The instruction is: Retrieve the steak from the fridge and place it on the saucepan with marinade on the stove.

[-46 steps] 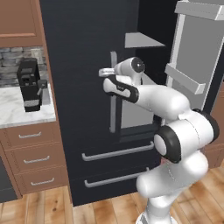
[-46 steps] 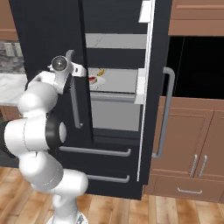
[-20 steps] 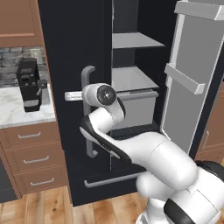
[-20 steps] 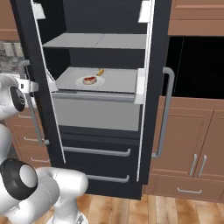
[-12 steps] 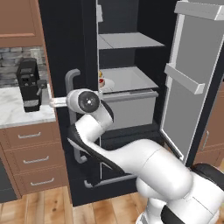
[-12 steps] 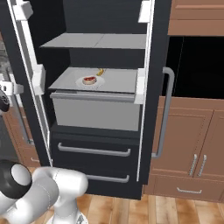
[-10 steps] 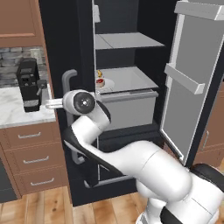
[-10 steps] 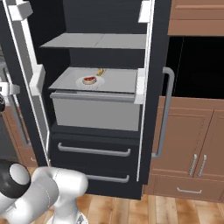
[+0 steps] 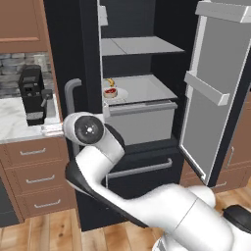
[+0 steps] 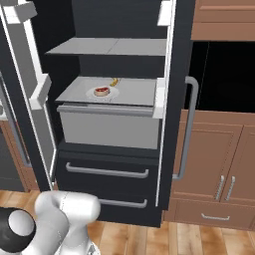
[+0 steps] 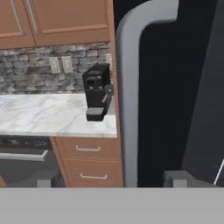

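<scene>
The fridge point(image 10: 174, 99) stands with both doors swung open. The steak point(image 10: 101, 90) lies on a small white plate on the grey shelf above the inner drawer, also visible as the steak point(image 9: 112, 91) in the left base view. My gripper point(image 11: 114, 181) is open at the left door's curved grey handle point(image 11: 129, 87). Its fingertips point(image 11: 46, 180) stand wide apart, clear of the bar on both sides, holding nothing. In the left base view the hand point(image 9: 51, 129) reaches left past that handle point(image 9: 71, 93). The saucepan, its marinade and the stove are out of view.
A small yellow item point(image 10: 114, 81) lies behind the plate. A black coffee machine point(image 11: 97, 92) stands on the marble counter point(image 11: 43, 118) left of the fridge, above wooden drawers point(image 9: 34, 176). A dark appliance front point(image 11: 22, 162) sits under the counter. The right door point(image 9: 215, 88) juts out.
The left fridge door has swung fully open, pulled by my hand on its handle. The jaws, shut on the handle before, now stand apart and have let it go.
</scene>
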Tool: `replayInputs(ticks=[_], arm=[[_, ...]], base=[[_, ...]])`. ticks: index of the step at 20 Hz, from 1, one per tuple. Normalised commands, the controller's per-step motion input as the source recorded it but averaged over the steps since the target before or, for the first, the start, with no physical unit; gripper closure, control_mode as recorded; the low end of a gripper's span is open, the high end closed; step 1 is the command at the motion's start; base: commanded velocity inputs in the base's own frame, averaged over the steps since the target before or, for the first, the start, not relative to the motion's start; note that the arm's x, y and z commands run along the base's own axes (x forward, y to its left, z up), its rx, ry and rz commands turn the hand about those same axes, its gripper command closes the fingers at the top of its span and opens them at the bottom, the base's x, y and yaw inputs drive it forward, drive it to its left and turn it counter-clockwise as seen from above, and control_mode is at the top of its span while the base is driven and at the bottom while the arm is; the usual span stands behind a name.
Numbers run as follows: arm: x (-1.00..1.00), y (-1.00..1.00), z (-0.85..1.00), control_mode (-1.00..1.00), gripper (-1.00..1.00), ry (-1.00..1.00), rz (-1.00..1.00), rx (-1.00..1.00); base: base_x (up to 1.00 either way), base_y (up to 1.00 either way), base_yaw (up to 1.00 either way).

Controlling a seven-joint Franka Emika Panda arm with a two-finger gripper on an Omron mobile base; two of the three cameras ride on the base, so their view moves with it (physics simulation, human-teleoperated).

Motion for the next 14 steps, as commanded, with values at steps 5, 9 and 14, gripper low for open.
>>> replayInputs(ticks=[5,9,14], arm=[[-0.9,-0.41,0.19,-1.0,-1.0,0.0,0.09,0.0],[-0.72,-0.97,0.28,-1.0,-1.0,0.0,0.0,0.0],[-0.33,-1.0,0.29,-1.0,-1.0,0.09,0.0,0.0]], base=[[0.0,0.0,0.0],[0.0,0.0,0.0],[0.0,0.0,0.0]])
